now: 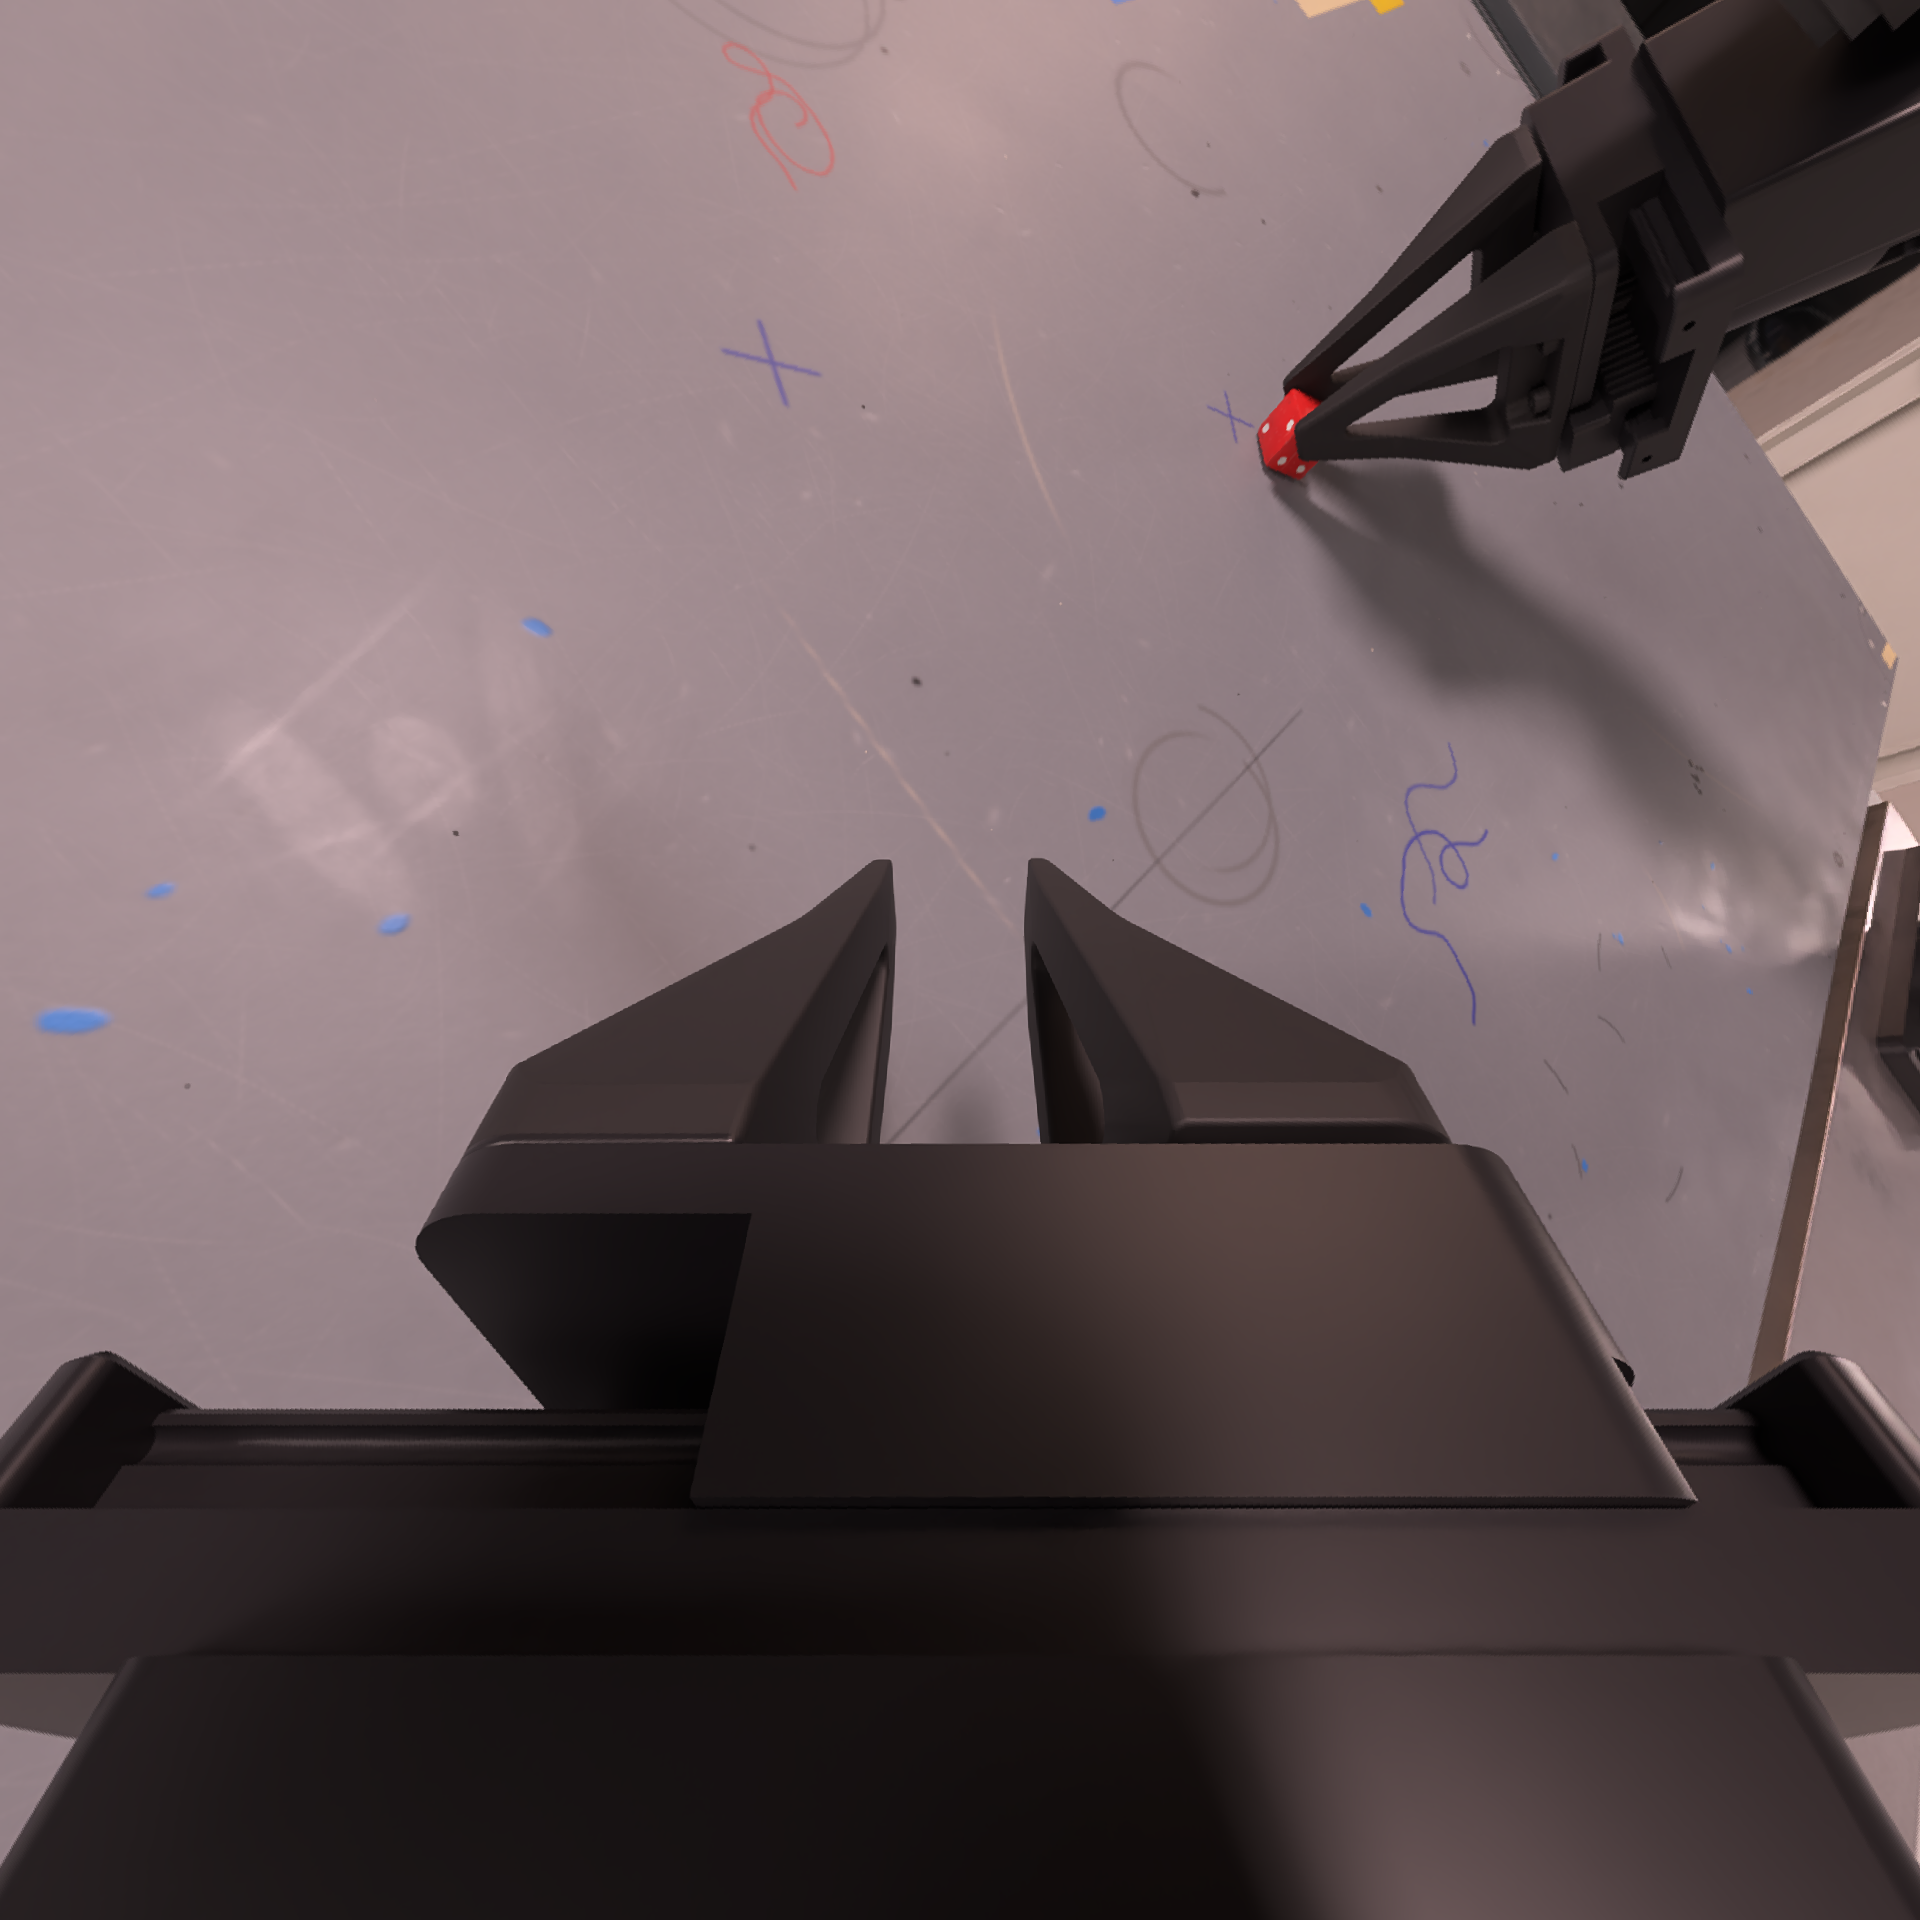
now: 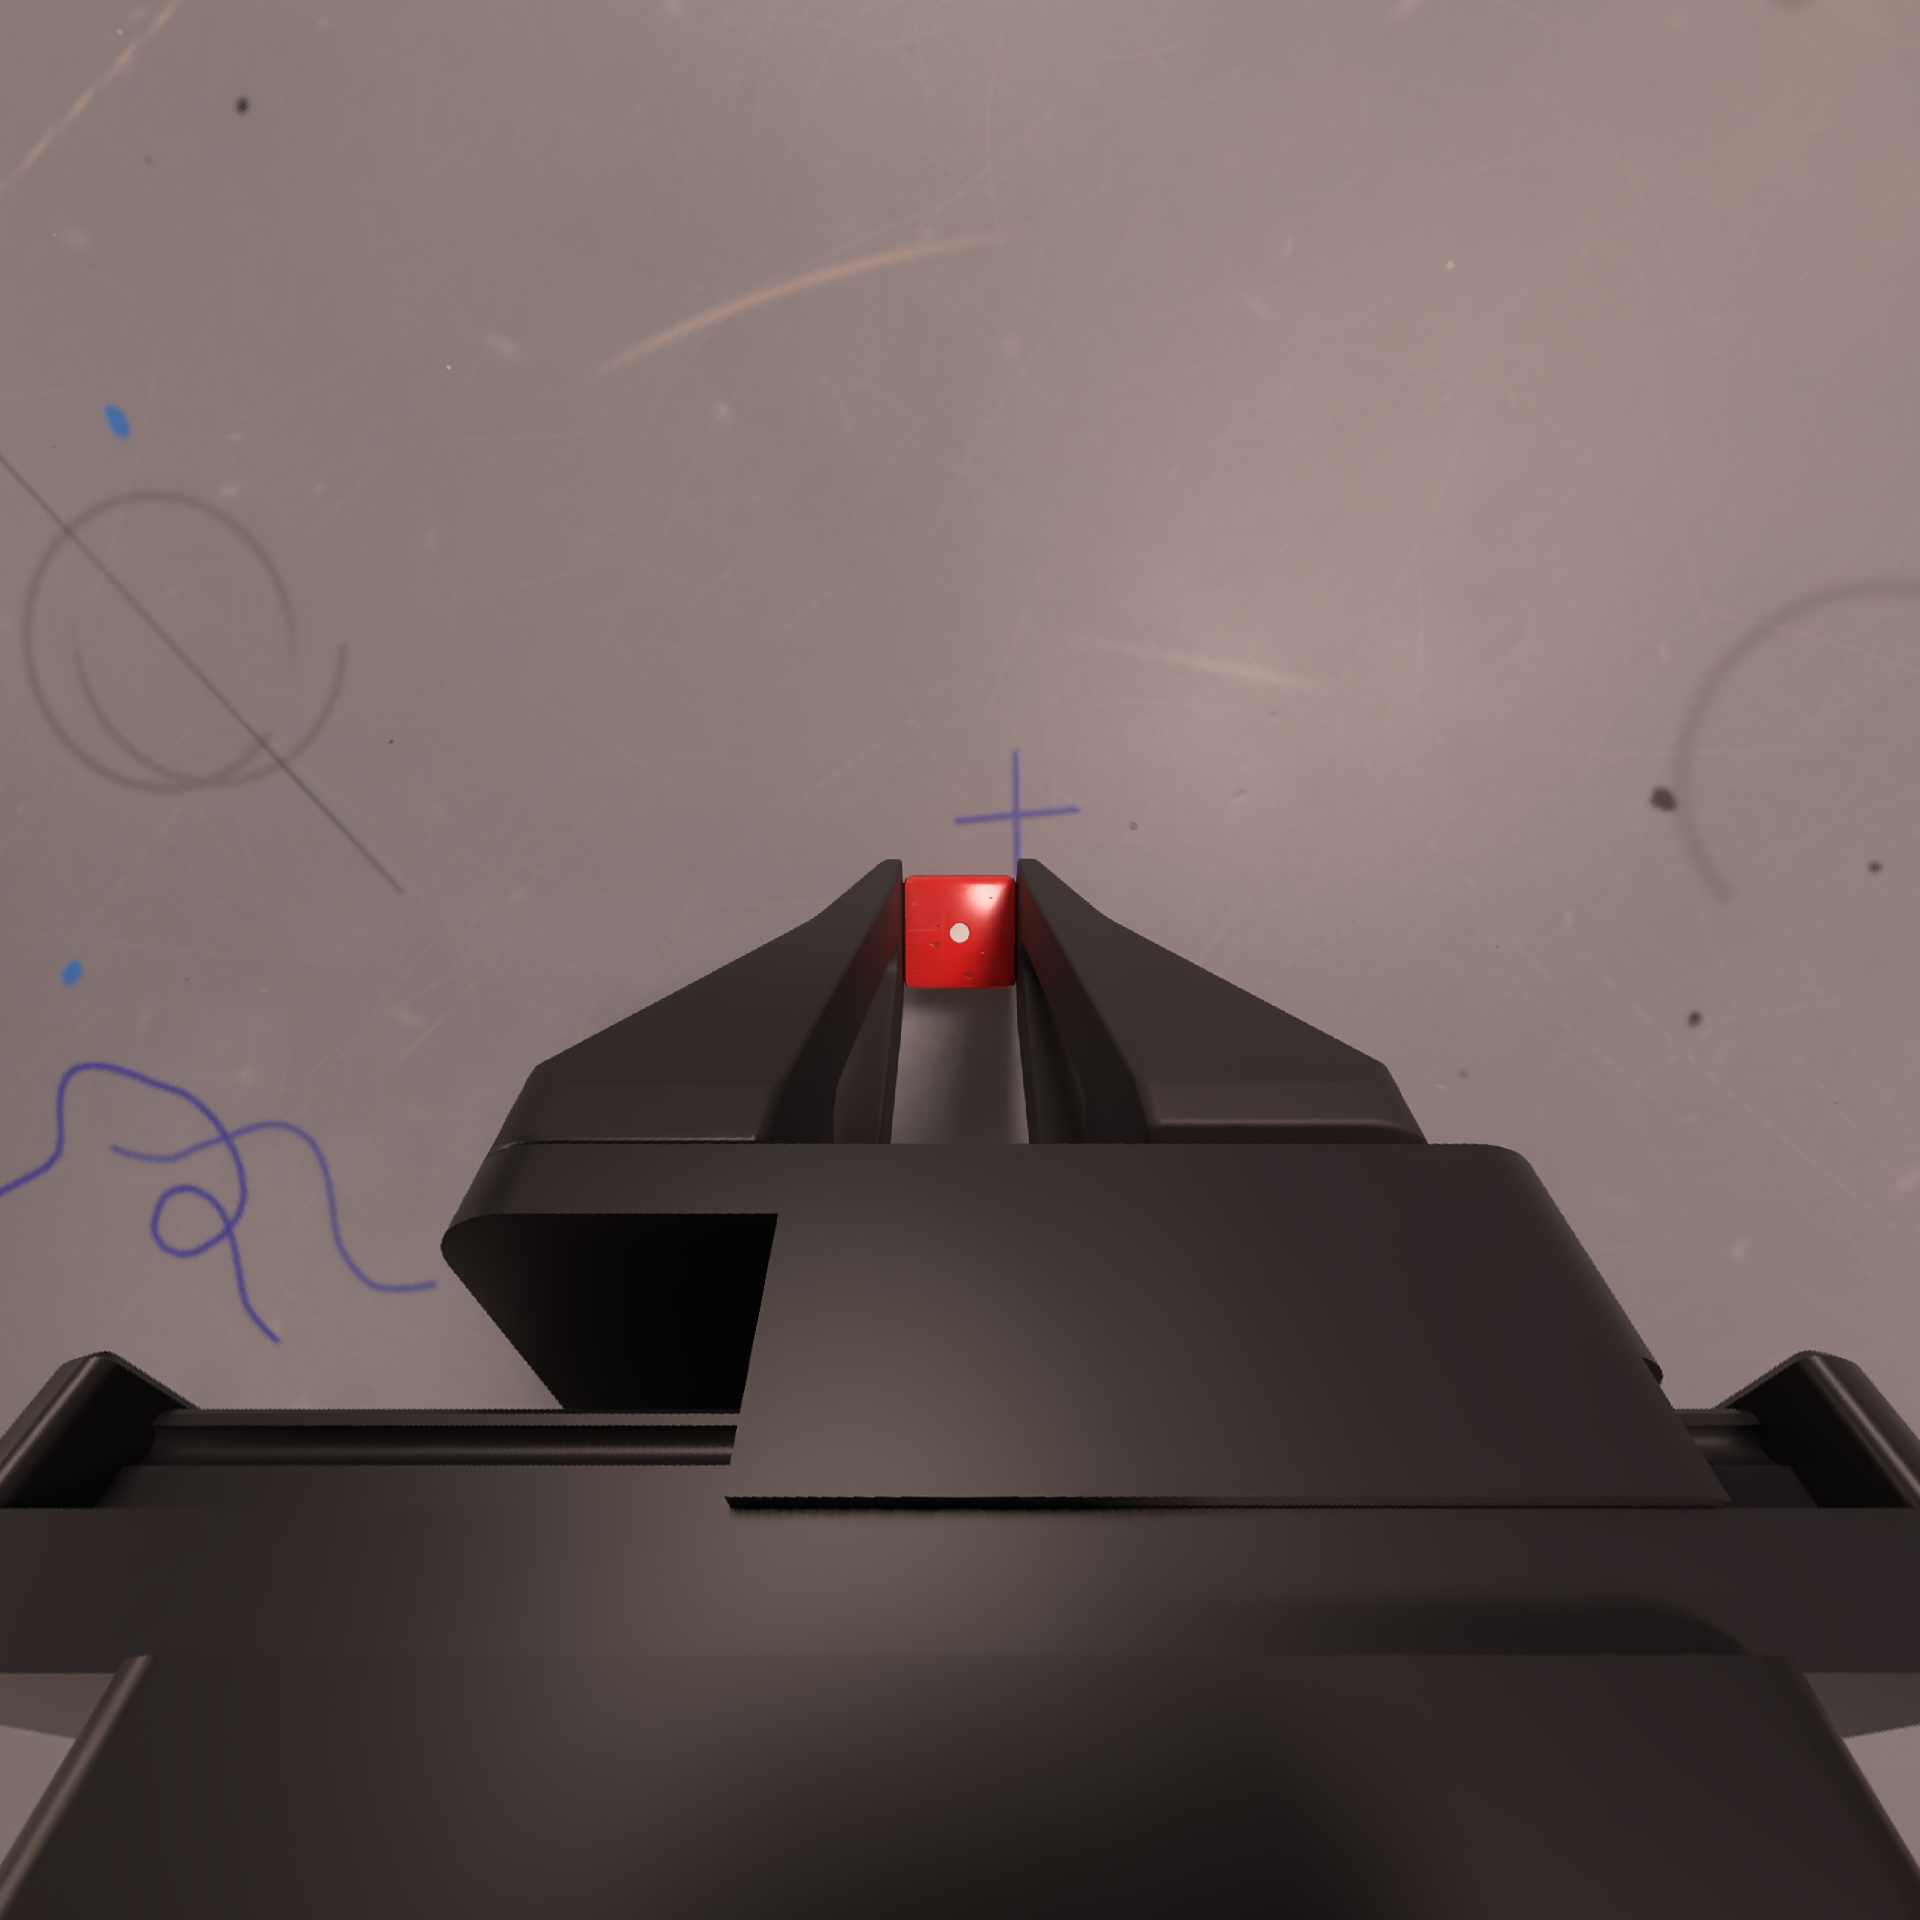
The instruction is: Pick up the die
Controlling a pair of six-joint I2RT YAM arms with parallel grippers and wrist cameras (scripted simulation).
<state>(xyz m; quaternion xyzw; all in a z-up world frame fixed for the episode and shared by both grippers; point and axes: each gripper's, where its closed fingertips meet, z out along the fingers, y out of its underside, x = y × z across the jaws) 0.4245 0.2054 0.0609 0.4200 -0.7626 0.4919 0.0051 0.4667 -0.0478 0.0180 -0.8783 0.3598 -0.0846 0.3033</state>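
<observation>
The die (image 2: pixel 958 932) is a small red cube with white dots. In the right wrist view it sits between my right gripper's (image 2: pixel 959 873) two black fingertips, which press on its left and right sides. The face with a single dot faces the camera. In the left wrist view the die (image 1: pixel 1284 436) shows at the upper right, held at the tip of the right gripper (image 1: pixel 1301 414), at or just above the grey table, with its shadow close beside it. My left gripper (image 1: pixel 959 864) hangs over the table's middle, its fingers a narrow gap apart and empty, far from the die.
The grey table (image 1: pixel 520 468) bears pen marks: blue crosses (image 1: pixel 771 362), a blue scribble (image 1: pixel 1439 883), a red scribble (image 1: pixel 790 120), pencil circles (image 1: pixel 1210 805) and blue spots. The table's right edge (image 1: pixel 1860 727) runs near the right arm.
</observation>
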